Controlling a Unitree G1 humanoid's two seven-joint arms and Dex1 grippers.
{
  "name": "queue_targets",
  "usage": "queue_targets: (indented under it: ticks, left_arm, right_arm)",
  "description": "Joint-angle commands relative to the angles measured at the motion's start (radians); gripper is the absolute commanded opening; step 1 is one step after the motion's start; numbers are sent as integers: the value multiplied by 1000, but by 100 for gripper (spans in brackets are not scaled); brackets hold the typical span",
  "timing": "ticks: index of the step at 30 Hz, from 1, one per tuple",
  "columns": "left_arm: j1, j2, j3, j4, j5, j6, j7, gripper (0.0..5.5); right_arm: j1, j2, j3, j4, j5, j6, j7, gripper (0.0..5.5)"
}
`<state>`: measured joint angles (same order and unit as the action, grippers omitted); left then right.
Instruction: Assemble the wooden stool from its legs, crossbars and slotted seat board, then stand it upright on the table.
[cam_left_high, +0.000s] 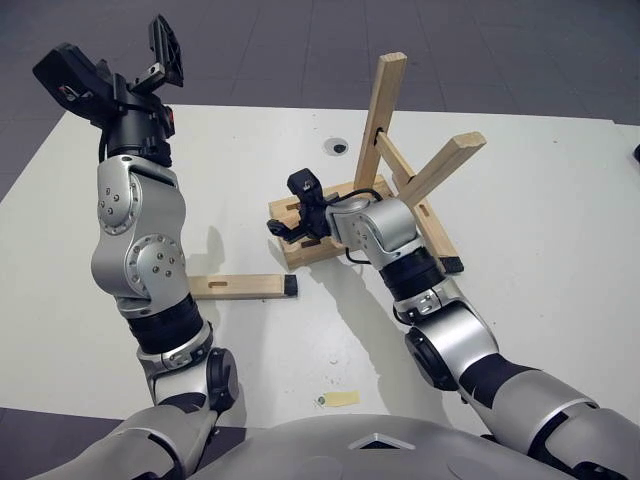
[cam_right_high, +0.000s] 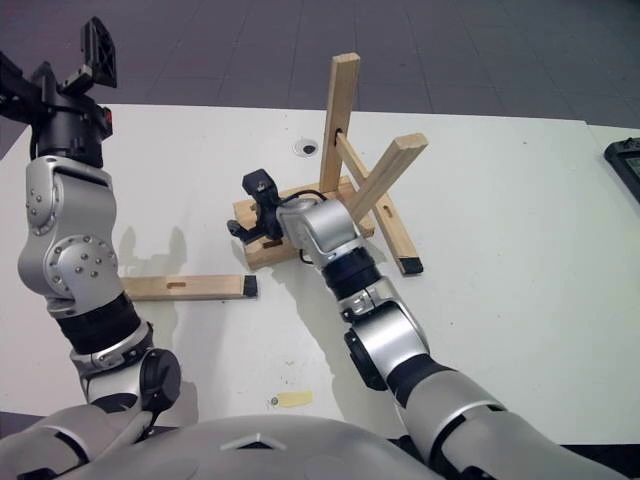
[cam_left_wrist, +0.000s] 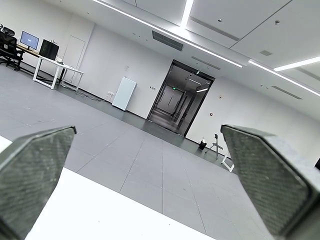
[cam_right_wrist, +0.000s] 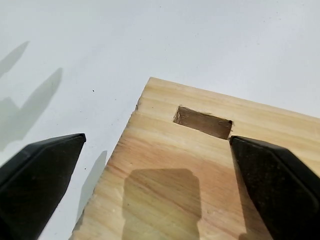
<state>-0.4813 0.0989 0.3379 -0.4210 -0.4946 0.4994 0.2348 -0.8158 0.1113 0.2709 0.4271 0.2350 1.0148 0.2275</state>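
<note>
The slotted seat board (cam_left_high: 310, 250) lies flat mid-table. One leg (cam_left_high: 380, 115) stands upright from it and a second leg (cam_left_high: 442, 167) leans out to the right. A third piece with a black cap (cam_left_high: 437, 232) slants down to the table on the board's right. A loose leg (cam_left_high: 238, 286) with a black cap lies on the table to the left. My right gripper (cam_left_high: 284, 227) hovers open over the board's far-left corner, its fingers either side of a slot (cam_right_wrist: 202, 122). My left gripper (cam_left_wrist: 160, 190) is raised high over the far-left table edge, open and holding nothing.
A small round black hole (cam_left_high: 339, 147) sits in the table behind the board. A yellowish tag (cam_left_high: 340, 399) lies near the front edge. A black object (cam_right_high: 626, 160) shows at the far right, off the table. The table's right end is bare white surface.
</note>
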Motion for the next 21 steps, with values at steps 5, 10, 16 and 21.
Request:
queue_targets:
  ticks: [5, 10, 16, 21]
  left_arm:
    - [-16, 0, -3, 6, 5, 3, 7, 540]
    - [-11, -1, 0, 0, 7, 4, 12, 540]
    - [-10, 1, 4, 0, 10, 2, 18, 540]
    - [-13, 11, 7, 1, 10, 8, 18, 540]
  right_arm:
    - [-69, 39, 71, 71, 68, 150, 228, 538]
    - [-68, -123, 194, -66, 91, 237, 414, 538]
    - [-122, -432, 392, -240, 106, 217, 702, 538]
    - [-140, -635, 543, -364, 44, 77, 890, 538]
